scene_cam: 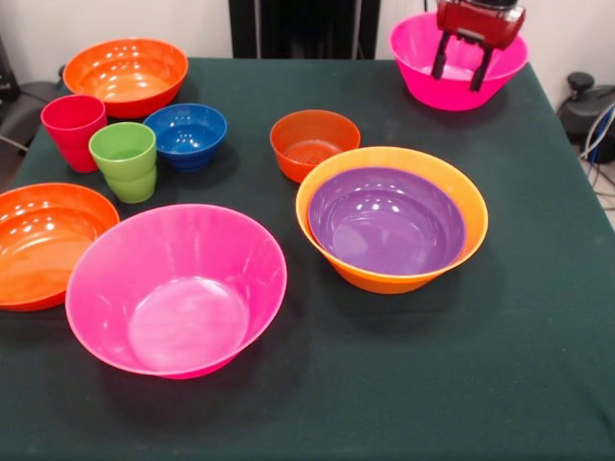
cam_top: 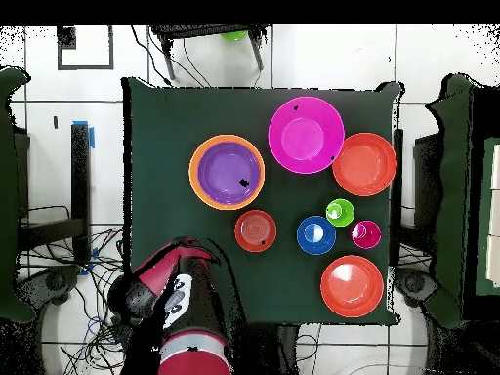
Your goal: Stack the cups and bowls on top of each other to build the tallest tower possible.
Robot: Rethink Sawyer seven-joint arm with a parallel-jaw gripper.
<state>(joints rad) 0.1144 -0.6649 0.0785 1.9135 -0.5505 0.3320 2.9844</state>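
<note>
Gripper (scene_cam: 460, 65): fingers spread, nothing held, hung over the pink bowl (scene_cam: 434, 82) at the table's (scene_cam: 538, 317) far right corner.
Purple bowl (scene_cam: 384, 219): nested in the orange bowl (scene_cam: 461, 187), mid-table.
Cups (scene_cam: 123, 158): near the left edge.
Handling: judged light, stiff, slippery; best gripped by the rim.

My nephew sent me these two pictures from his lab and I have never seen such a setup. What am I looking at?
It is a robot arm at a table with a dark green cloth. One picture looks across the table toward the robot; the other looks straight down from above.

The red and black gripper hangs open over a hot pink bowl at the far corner, holding nothing.

On the cloth stand another large pink bowl, a purple bowl nested in an orange bowl, two shallow red-orange bowls, a small red-orange bowl, a small blue bowl, a red cup and a green cup.
</note>
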